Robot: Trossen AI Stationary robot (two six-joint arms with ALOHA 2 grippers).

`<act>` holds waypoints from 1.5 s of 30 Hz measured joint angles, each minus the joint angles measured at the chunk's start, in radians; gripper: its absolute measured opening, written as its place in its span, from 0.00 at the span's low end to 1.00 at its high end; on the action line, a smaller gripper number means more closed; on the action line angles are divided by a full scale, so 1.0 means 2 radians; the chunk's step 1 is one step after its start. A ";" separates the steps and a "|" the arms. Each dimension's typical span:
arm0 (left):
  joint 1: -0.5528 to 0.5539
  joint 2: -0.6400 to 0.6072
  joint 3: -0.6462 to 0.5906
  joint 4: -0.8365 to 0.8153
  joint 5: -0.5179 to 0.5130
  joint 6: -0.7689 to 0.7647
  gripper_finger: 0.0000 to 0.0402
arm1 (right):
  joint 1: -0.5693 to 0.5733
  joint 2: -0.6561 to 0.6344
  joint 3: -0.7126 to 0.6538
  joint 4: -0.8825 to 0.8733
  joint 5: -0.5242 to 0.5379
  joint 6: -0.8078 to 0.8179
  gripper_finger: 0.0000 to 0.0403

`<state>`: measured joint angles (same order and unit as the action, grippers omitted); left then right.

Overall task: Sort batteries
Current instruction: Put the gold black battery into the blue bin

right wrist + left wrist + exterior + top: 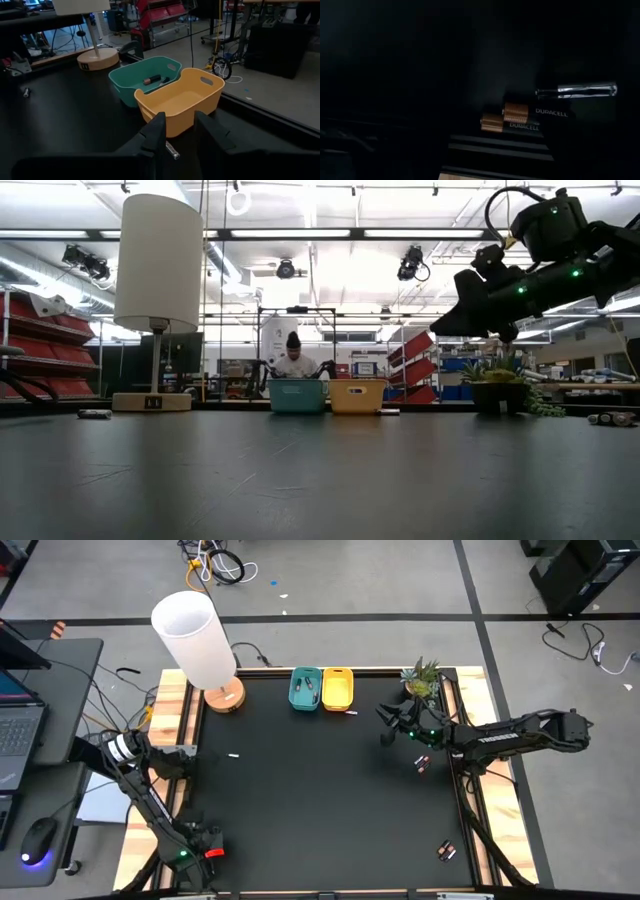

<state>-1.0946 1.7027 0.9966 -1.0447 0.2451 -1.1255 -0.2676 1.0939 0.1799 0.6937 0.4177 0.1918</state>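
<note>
- Hovering above the far right of the black table [320, 800], the right gripper [178, 117] faces the two bins. Its jaws are partly open with nothing between them, probably lined up to pick the next cell.
- A small whitish battery [171, 150] lies on the table just in front of the yellow plastic bin [182, 100], closest to those jaws.
- The teal plastic bin [125, 80] touches the yellow one at the far edge. At least one black, copper-ended battery [152, 79] lies inside it, while the yellow bin looks empty.
- Loose cells on the right are one pair [422, 762] below the right gripper and another pair [446, 852] at the near right.
- The left gripper [190, 855] waits at the near left corner. I cannot tell how its jaws stand.
</note>
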 joint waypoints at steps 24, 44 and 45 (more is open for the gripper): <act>-0.014 0.002 0.021 0.069 -0.017 -0.031 0.84 | 0.000 0.000 0.000 -0.004 0.000 0.000 0.22; -0.025 0.045 0.021 0.060 0.006 -0.033 0.90 | 0.000 0.000 0.000 -0.004 0.000 0.000 0.22; -0.025 0.045 0.021 0.051 0.009 -0.046 0.90 | 0.000 0.000 0.000 -0.004 0.000 0.000 0.22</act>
<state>-1.1441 1.7927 1.0387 -0.9423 0.2626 -1.2185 -0.2676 1.0939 0.1799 0.6853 0.4175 0.1917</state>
